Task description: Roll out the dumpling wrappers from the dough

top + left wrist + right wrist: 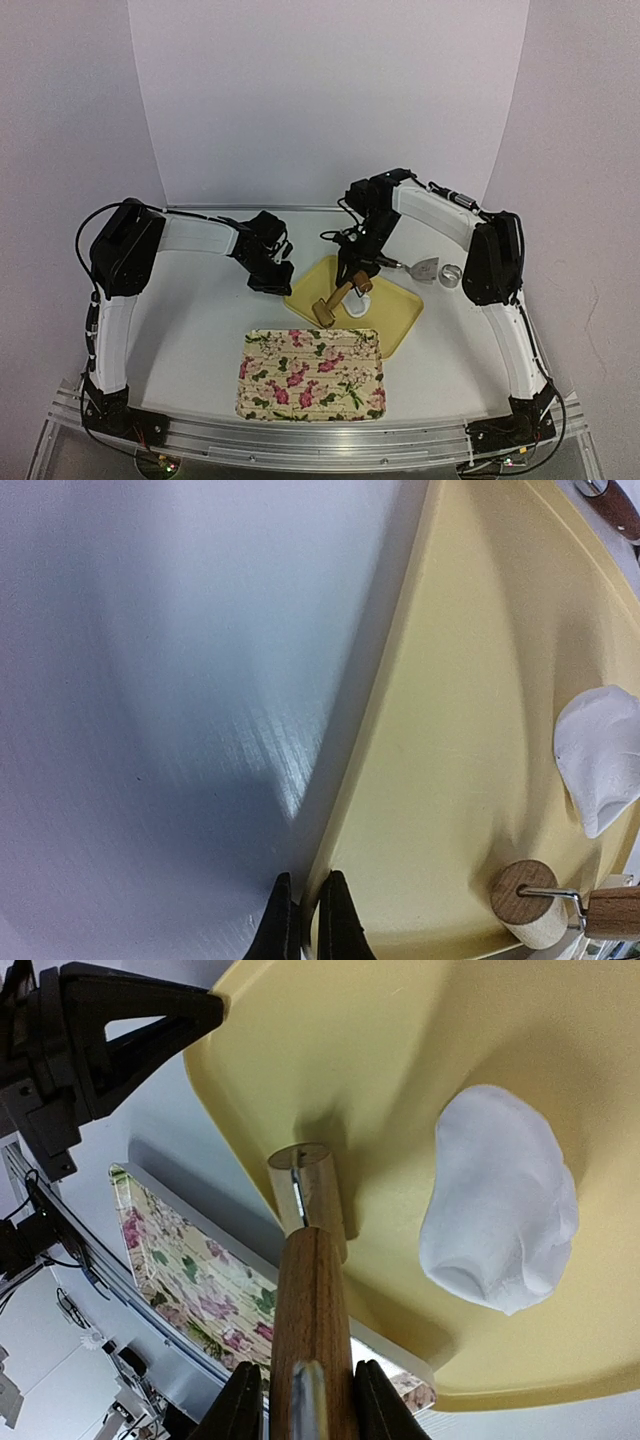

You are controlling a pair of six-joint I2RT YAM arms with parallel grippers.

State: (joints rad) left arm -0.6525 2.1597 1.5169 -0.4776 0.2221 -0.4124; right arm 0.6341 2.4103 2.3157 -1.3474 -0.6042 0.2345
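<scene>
A white lump of dough [358,308] lies on the yellow tray [395,312]; it also shows in the right wrist view [500,1200] and the left wrist view [600,755]. No thin round dumpling wrapper is in view. My right gripper [305,1390] is shut on the wooden handle [312,1330] of a small roller. The roller's pale barrel [310,1195] rests on the tray just left of the dough. My left gripper [308,920] is shut on the yellow tray's left rim [400,670]. In the top view it [275,283] is at the tray's far-left edge.
A floral rectangular tray [312,373] lies in front of the yellow tray, near the table's front edge. A metal scraper [425,268] and a metal ring cutter [451,273] lie to the right of the yellow tray, beside the right arm.
</scene>
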